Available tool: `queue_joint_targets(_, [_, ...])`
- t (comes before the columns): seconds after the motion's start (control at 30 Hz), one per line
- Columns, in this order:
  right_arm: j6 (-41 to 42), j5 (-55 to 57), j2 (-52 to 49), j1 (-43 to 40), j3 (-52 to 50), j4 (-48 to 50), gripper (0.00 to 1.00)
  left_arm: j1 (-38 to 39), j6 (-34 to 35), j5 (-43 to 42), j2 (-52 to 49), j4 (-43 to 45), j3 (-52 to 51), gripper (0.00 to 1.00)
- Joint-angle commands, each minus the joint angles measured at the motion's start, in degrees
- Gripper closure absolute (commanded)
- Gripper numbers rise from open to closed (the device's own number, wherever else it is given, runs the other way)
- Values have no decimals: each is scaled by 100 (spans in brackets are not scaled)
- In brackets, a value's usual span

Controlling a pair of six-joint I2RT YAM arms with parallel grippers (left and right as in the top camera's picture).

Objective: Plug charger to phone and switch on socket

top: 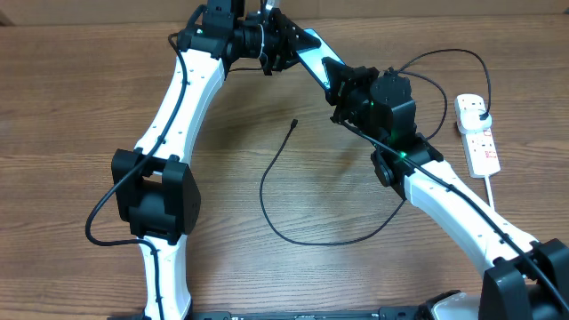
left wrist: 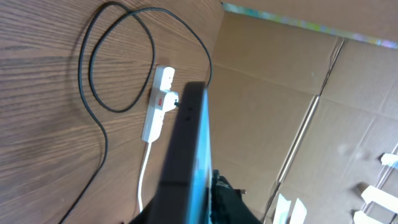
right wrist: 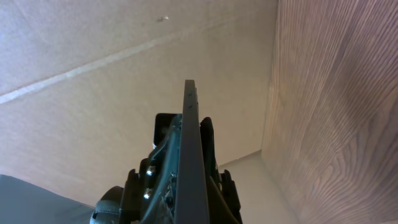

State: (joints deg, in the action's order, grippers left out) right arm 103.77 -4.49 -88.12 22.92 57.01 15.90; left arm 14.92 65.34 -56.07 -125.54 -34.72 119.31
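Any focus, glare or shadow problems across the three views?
Overhead: sharp, even light, only faint shadows, no glare. Left wrist: phone sits close to the lens and goes soft toward the bottom; socket and table grain stay readable. Right wrist: phone seen edge-on, its near end blurred, table grain crisp.

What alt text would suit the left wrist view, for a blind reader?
A phone with a light blue screen, seen edge-on, rises from the bottom centre, close to the camera. Behind it, a white power strip lies on a wooden table, with a thin black cable looping to its left. Brown cardboard fills the right side.
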Motion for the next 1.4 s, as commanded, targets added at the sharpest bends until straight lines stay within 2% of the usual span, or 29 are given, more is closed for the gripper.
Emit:
queue_joint_targets(0.0, [-2, -92, -74, 59, 195, 20, 96, 22, -11, 61, 168, 46, 118, 93])
queue_joint_targets(0.1, [-4, -90, -74, 59, 195, 22, 96, 22, -13, 122, 168, 46, 118, 96])
queue_joint_targets(0.17, [-4, -87, -74, 59, 195, 24, 92, 22, -13, 151, 168, 46, 118, 96])
queue_joint_targets(0.2, [-2, -85, -74, 59, 195, 24, 87, 22, -11, 190, 168, 46, 118, 96])
queue_joint_targets(0.37, [-4, -68, -74, 59, 195, 24, 83, 22, -11, 269, 168, 46, 118, 95])
queue_joint_targets(0.53, [-7, -70, -74, 59, 195, 24, 69, 13, -48, 278, 168, 46, 118, 96])
queue_joint_targets(0.63, [-31, -70, -74, 59, 195, 22, 53, 0, -308, 367, 168, 24, 118, 96])
queue_joint_targets(0.77, [-341, -116, -74, 42, 195, 7, 20, -66, -785, 555, 168, -260, 118, 96])
queue_joint_targets(0.83, [-848, -260, -74, -55, 195, -48, 3, -129, -1228, 581, 168, -415, 118, 96])
queue_joint_targets(0.87, [-1005, -337, -74, -101, 195, -122, 0, -170, -1464, 584, 168, -503, 118, 96])
queue_joint_targets(1.03, [-1851, -815, -74, -439, 195, -800, 0, -468, -2511, 804, 168, -1270, 118, 96])
queue_joint_targets(1.1, [-2461, -1091, -74, -597, 195, -1198, 0, -612, -2916, 933, 168, -1637, 118, 96])
queue_joint_targets(1.37, [-4538, -1189, -74, -1056, 195, -3585, 0, -1084, -4848, 1040, 168, -3185, 118, 96])
